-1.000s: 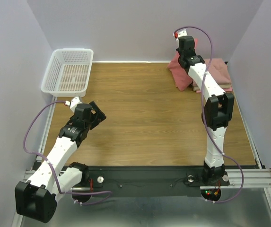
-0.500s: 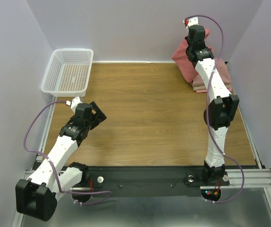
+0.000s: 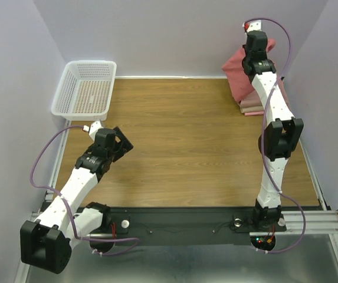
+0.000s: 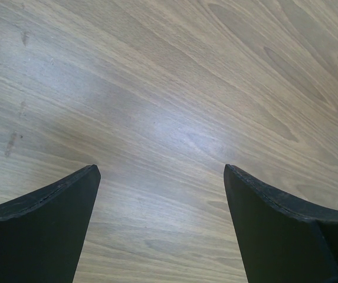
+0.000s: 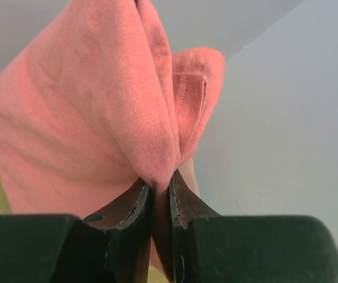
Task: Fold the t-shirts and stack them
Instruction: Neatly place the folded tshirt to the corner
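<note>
Okay, right gripper [image 5: 160,187] jaws pressed almost together, pinching a thick fold of the coral-red t-shirt [image 5: 98,118]. The cloth bunches straight out of the fingertips and fans wide beyond them. In the top view the right arm is stretched to the far right corner, gripper held high in front of the back wall, and the coral-red shirt drapes down and to the left of it. Its lower edge reaches the pile of paler t-shirts [image 3: 252,107] lying at the table's [image 3: 180,135] far right corner; can't tell if it touches. Left gripper [image 4: 160,169] jaws spread wide, nothing between them, only bare wood grain below. It sits over the left side of the table, well apart from the shirts. White lattice basket [image 3: 86,88] sits at the far left corner, beyond the left gripper
</note>
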Controlling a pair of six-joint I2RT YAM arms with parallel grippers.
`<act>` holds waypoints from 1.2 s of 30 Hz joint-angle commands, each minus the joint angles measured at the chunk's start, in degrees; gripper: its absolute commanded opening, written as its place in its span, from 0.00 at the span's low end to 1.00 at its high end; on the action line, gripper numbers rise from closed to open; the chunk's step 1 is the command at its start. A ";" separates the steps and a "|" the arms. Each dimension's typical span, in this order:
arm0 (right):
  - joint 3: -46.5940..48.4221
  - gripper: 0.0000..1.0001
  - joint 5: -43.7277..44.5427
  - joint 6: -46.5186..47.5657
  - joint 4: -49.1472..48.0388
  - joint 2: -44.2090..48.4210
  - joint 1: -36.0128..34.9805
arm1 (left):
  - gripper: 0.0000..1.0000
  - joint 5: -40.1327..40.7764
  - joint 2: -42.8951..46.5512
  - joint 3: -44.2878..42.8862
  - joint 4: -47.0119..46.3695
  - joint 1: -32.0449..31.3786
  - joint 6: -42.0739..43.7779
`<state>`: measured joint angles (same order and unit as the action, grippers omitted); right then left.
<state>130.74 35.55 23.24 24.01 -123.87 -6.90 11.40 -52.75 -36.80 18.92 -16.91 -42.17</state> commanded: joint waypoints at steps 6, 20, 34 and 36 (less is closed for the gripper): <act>-1.80 0.01 -5.48 -3.73 -4.41 0.39 6.63 | 0.98 -0.33 -2.18 -2.40 -1.51 0.03 1.39; 2.94 0.17 -7.43 -5.05 -5.55 -9.80 13.40 | 0.98 0.20 -2.97 -3.81 -0.11 0.03 1.48; -13.81 1.00 -13.47 -22.35 -6.08 8.71 14.54 | 0.98 -1.73 -0.07 -6.44 2.61 0.03 1.48; -20.75 1.00 -17.42 -29.20 -5.73 18.69 14.54 | 0.99 -1.90 0.10 -7.14 3.49 0.03 1.74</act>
<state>116.27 25.76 5.72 21.39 -121.16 7.53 10.02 -54.48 -40.32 21.06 -16.91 -41.28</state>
